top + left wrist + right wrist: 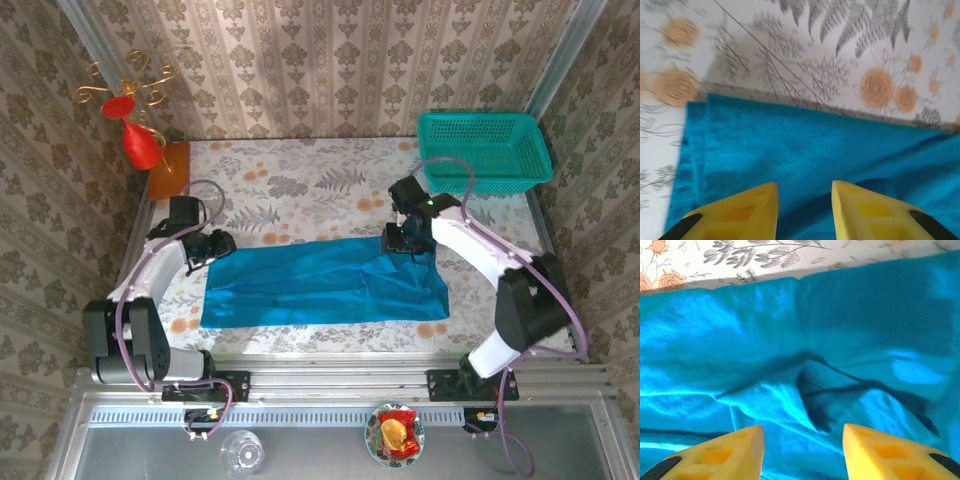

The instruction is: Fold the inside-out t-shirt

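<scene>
Blue, plain and soft, the short-sleeved cloth t-shirt was seen laid flat as a long folded band on the floral-printed table covering, across the near middle of the table between the two arms. The left gripper was held over the shirt's far left corner. In the left wrist view its yellow fingers were parted above the cloth, with nothing clamped between them. The right gripper was placed over the shirt's far right edge, and in the right wrist view its fingers were likewise spread apart over rumpled folds, with no cloth pinched. A teal plastic mesh basket was set at the far right corner, well apart from the shirt. A red vase-like ornament was stood at the far left beside an orange block. A small bowl of wrapped sweets was seen on the near ledge.
</scene>
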Controlling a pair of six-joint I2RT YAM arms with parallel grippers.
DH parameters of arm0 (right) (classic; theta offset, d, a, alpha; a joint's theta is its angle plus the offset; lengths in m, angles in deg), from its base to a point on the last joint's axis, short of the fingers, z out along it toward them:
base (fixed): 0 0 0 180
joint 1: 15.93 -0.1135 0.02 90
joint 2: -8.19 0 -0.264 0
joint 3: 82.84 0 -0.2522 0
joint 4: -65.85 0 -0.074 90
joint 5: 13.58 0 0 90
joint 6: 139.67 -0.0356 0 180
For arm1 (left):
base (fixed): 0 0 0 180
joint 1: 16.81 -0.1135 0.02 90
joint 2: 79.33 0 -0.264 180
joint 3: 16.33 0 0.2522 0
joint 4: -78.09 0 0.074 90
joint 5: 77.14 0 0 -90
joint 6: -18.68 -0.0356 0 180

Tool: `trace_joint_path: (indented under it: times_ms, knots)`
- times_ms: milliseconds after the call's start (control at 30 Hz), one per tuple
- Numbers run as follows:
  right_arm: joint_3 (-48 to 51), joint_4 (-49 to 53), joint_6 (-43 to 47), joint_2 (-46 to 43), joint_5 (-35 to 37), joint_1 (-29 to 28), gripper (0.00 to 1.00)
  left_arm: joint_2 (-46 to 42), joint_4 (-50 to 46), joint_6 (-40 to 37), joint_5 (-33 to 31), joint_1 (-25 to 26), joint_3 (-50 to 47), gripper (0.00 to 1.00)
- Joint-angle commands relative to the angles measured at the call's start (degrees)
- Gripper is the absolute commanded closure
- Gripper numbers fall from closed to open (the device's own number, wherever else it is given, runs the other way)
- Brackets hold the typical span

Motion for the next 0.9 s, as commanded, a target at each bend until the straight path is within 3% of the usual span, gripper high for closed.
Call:
trace_joint_path:
  times_ms: [0, 167, 433, 500, 700, 867]
  knots:
    - [-4.6, 0.3, 2.0, 6.8, -1.1, -0.3, 0.51, 3.7, -2.4, -2.4, 2.3, 1.5, 1.3, 0.66]
    - [-8.9, 1.2, 1.9, 15.0, -2.6, -0.3, 0.53, 6.3, -2.3, -2.3, 1.6, 2.1, 0.4, 0.66]
    - [-1.2, 2.3, -0.4, 8.0, -6.9, -2.8, 0.93, 5.2, -2.3, -2.5, 0.1, 2.1, -0.1, 0.66]
    - [1.3, 2.9, -1.5, 4.6, -6.7, -4.0, 0.99, 5.0, -2.2, -2.3, -0.2, 2.1, -0.1, 0.66]
    - [7.9, 1.9, -5.9, -2.0, -8.0, -8.6, 1.00, 4.5, -2.7, -2.2, -1.5, 2.0, 0.3, 0.66]
    - [10.9, 0.8, -8.5, -1.9, -6.9, -11.4, 1.00, 4.0, -4.0, -2.1, -3.7, 1.1, 0.6, 0.66]
